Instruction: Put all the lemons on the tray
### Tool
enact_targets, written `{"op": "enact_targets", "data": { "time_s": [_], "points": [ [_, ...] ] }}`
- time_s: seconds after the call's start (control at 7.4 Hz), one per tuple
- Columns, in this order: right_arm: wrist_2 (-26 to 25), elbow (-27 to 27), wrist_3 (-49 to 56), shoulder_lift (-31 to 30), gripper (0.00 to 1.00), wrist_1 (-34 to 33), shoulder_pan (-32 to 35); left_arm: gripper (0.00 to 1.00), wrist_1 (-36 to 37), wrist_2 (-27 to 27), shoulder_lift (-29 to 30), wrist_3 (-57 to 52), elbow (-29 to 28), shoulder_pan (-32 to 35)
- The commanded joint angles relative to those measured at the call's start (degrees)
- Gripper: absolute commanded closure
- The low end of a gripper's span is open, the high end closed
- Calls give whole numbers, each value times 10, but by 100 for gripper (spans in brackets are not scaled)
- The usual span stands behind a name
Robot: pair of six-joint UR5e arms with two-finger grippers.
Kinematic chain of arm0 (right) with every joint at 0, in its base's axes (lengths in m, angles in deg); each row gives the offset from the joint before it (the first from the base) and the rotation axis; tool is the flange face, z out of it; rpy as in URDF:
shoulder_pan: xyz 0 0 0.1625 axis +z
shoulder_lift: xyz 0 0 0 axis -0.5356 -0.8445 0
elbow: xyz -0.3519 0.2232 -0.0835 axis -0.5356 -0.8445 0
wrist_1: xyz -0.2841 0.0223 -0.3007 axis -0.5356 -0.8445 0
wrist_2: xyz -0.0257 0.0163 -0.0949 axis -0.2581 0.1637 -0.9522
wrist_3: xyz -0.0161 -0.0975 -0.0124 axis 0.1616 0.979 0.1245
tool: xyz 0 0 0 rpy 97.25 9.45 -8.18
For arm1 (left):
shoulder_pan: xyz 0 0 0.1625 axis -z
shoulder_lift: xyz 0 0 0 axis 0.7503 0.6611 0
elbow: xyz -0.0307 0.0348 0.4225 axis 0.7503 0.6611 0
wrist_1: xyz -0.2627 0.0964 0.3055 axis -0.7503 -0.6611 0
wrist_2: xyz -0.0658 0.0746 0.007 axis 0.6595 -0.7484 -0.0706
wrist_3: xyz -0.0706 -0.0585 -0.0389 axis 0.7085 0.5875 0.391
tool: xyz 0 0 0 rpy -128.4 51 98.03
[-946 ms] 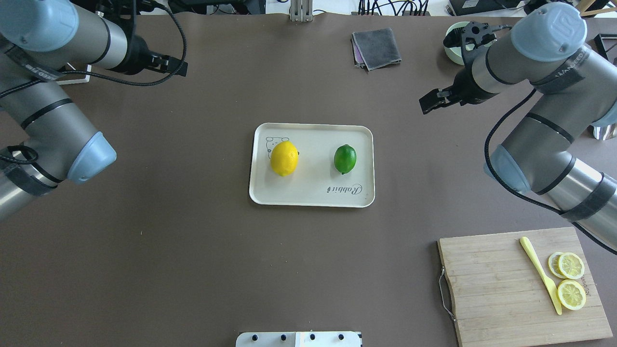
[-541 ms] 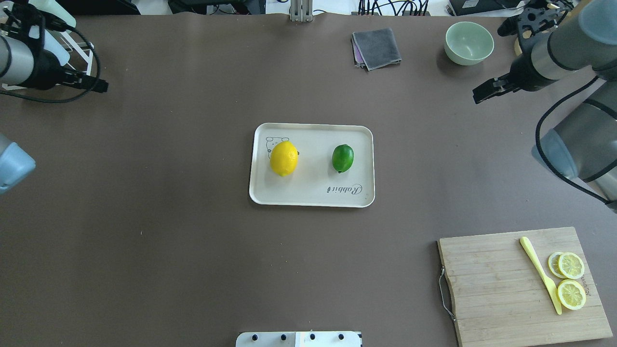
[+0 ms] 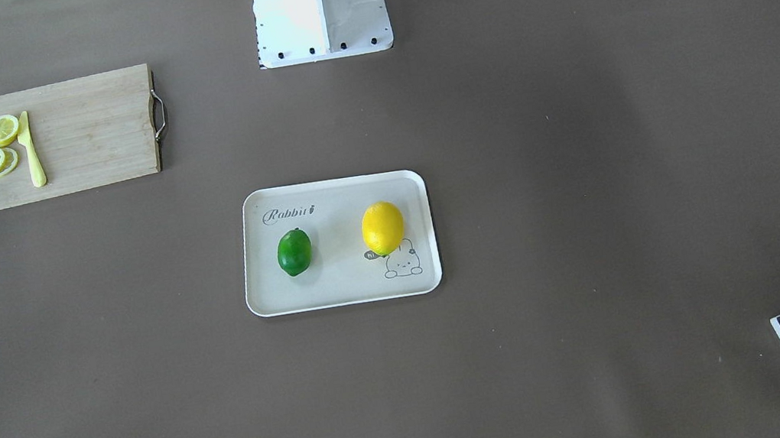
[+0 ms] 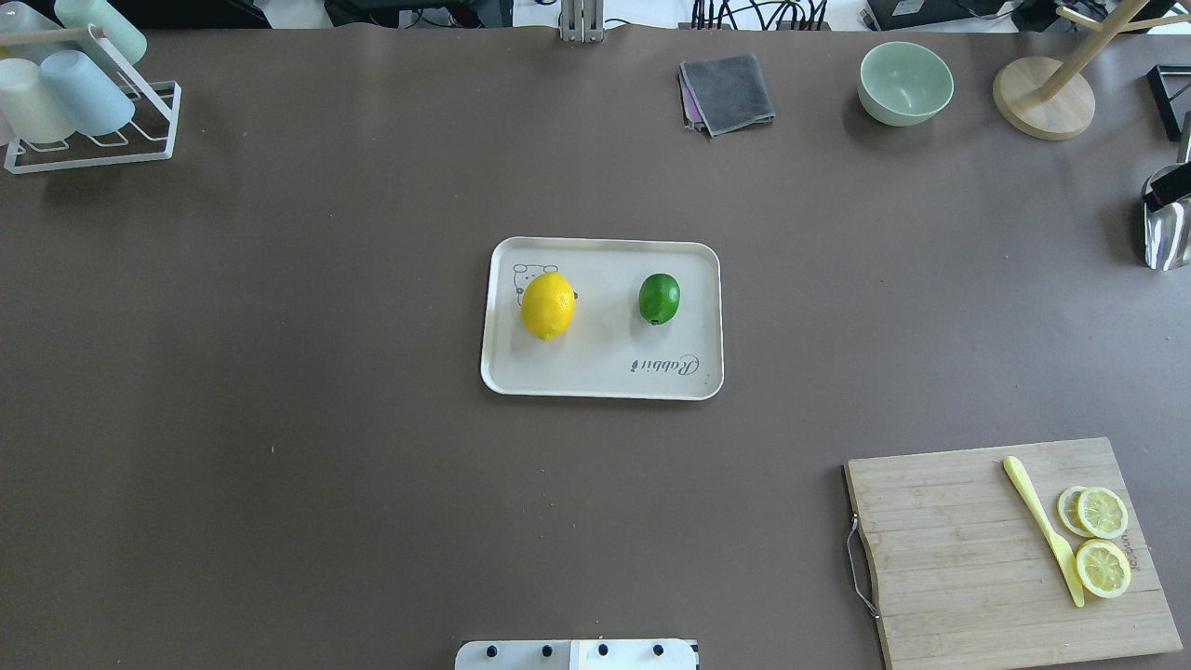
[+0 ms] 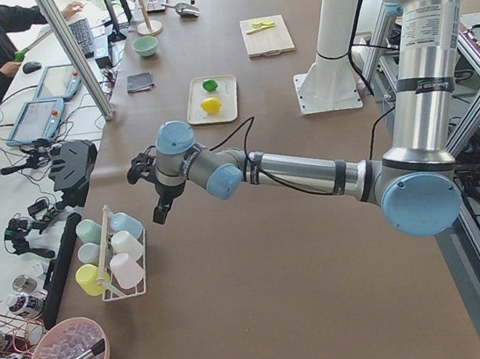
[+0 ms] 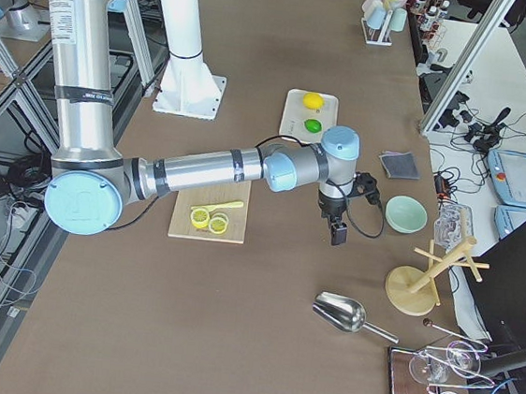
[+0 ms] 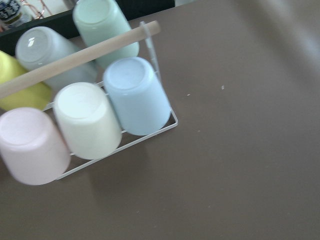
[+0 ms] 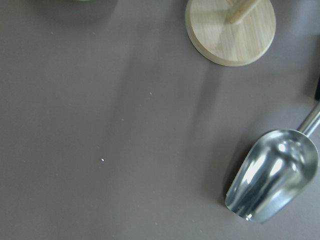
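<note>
The yellow lemon [image 4: 548, 305] and the green lemon [image 4: 659, 299] both lie on the cream tray [image 4: 595, 377] at the middle of the table, apart from each other; the front-facing view shows them too, the yellow lemon [image 3: 383, 228] and the green one [image 3: 294, 252]. Neither gripper shows in the overhead view. My left gripper [image 5: 158, 215] hangs over the table beside the cup rack, far from the tray. My right gripper [image 6: 338, 233] hangs over the table by the metal scoop. The left one is open; I cannot tell whether the right one is open or shut.
A wooden cutting board [image 4: 949, 558] with lemon slices [image 4: 1103, 540] and a yellow knife [image 4: 1042, 530] lies at the near right. A green bowl [image 4: 905, 82], grey cloth [image 4: 728, 91], wooden stand [image 4: 1042, 98], metal scoop [image 4: 1168, 233] and cup rack [image 4: 84, 102] line the far edge and sides.
Both arms have pulled outward and left the overhead view, uncovering the cup rack and the wooden stand. The green lemon has shifted slightly left and farther away on the tray.
</note>
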Motion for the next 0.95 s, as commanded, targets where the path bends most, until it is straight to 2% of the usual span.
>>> {"op": "enact_targets", "data": {
  "time_s": [0.0, 0.14, 0.41, 0.81],
  "points": [
    [69, -23, 57, -44, 0, -29, 72, 2, 93, 6, -5, -62, -15, 54],
    [100, -29, 57, -69, 0, -25, 84, 2, 90, 7, -20, -60, -20, 64],
    [99, -26, 54, -88, 0, -21, 90, 2, 86, 48, -31, -6, -13, 66],
    [95, -29, 49, -87, 0, -21, 90, 2, 86, 51, -34, 21, -10, 66]
  ]
}}
